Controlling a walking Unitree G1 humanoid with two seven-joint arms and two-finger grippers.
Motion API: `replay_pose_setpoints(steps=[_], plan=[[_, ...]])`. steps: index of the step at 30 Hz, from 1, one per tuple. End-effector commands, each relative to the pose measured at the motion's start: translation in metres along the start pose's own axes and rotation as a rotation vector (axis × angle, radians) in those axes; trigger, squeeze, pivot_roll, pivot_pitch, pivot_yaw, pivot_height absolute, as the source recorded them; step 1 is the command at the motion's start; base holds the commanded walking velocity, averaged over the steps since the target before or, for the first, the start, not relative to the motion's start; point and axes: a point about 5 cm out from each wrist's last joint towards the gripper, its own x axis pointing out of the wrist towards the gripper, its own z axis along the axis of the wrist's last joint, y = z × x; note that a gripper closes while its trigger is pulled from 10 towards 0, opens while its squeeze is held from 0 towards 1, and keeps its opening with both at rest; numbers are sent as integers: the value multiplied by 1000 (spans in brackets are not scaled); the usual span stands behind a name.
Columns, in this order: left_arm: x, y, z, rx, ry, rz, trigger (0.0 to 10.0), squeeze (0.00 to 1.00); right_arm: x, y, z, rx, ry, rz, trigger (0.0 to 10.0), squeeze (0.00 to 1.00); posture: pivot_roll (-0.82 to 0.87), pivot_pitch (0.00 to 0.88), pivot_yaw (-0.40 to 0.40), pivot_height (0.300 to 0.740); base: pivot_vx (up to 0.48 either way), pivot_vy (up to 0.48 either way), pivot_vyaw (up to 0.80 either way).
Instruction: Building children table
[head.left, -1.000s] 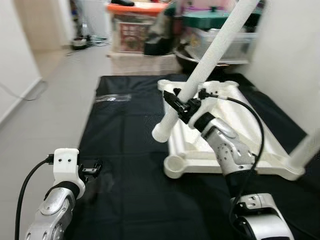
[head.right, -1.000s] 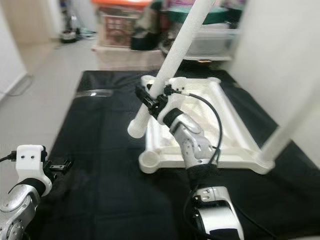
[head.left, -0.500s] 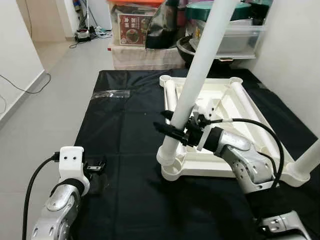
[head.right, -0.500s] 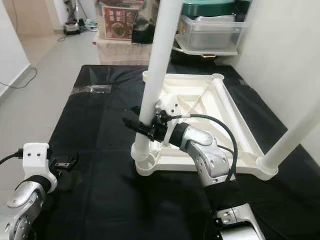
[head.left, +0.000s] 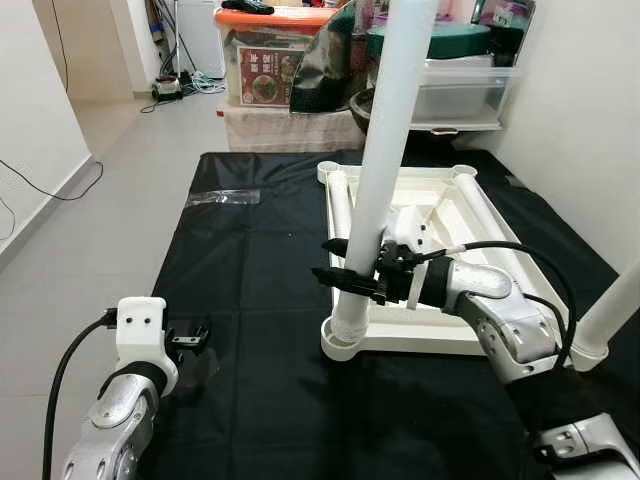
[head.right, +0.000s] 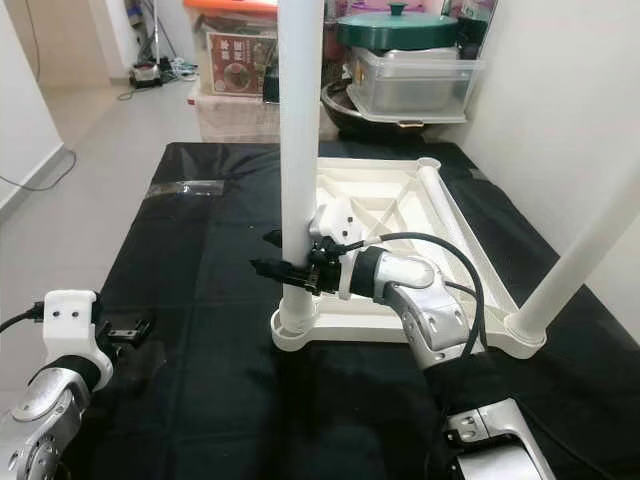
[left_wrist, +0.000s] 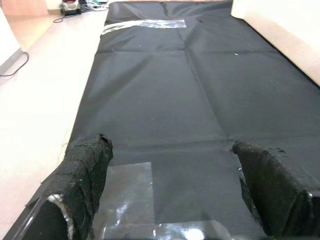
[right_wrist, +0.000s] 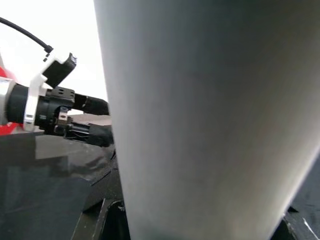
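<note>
Where the black mat (head.left: 250, 300) covers the work table, you have the white tabletop (head.left: 440, 300) lying upside down at about 1 o'clock from the robot. The right gripper (head.left: 338, 262) is clamped on the white table leg (head.left: 385, 130), 1 black finger on each side of the tube low on its length. That leg stands nearly upright with its lower end at the mouth of the round corner socket (head.left: 345, 340) at the tabletop's near left corner, roughly 12 o'clock in the head view. In the right wrist view the leg (right_wrist: 210, 120) looms as a pale column right against the camera, with the left arm's wrist visible beyond it.

A 2nd leg (head.right: 580, 255) rises at a slant from the near right corner socket, at about 3 o'clock. 2 more white tubes lie along the tabletop's left and right rims.

Your left gripper (head.left: 190, 338) hovers low over the mat at about 8 o'clock, well apart from the tabletop, its fingers (left_wrist: 82, 175) spread wide with nothing between them. Clear tape (left_wrist: 127, 200) shines on the mat just below it, and another strip of tape (head.left: 222, 197) holds the mat's far left edge at 11 o'clock. Storage boxes (head.left: 270, 65) and a lidded clear bin (head.right: 415, 75) stand beyond the mat at 12 o'clock.
</note>
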Motion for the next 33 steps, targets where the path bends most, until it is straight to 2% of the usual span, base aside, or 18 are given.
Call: replay_pose_setpoints(steps=[1, 9, 13, 17, 25, 27, 30, 33], plan=[[1, 0, -5, 3, 19, -3, 10000, 0, -1, -4, 3, -18, 0, -17, 0, 0, 5, 0, -40, 740, 0, 0, 0], [2, -1, -5, 2, 19, -7, 10000, 0, 5, 4, 3, 0, -20, 5, 0, 0, 7, 0, -41, 740, 0, 0, 0], [2, 0, -5, 5, 19, -7, 10000, 0, 10, 17, -5, -5, -12, 41, 0, 0, 10, 0, -37, 740, 0, 0, 0], [2, 3, -6, 11, 23, -5, 10000, 0, 8, 27, -16, -19, 23, 62, 0, 0, 7, 0, -35, 740, 0, 0, 0], [3, 3, -7, 13, 24, -5, 10000, 0, 5, 32, -19, -15, 30, 68, 0, 0, 3, 0, -31, 740, 0, 0, 0], [4, 2, -7, 11, 25, -8, 10000, 0, 6, 34, -20, 3, 24, 62, 0, 0, 2, 0, -32, 740, 0, 0, 0], [5, 1, -8, 7, 30, -11, 10000, 0, 14, 39, -25, 124, -2, 27, 0, 0, 4, 0, -33, 740, 0, 0, 0], [6, 2, -8, 4, 31, -9, 10000, 0, 19, 40, -29, 167, 6, 15, 0, 0, 9, 0, -37, 740, 0, 0, 0]])
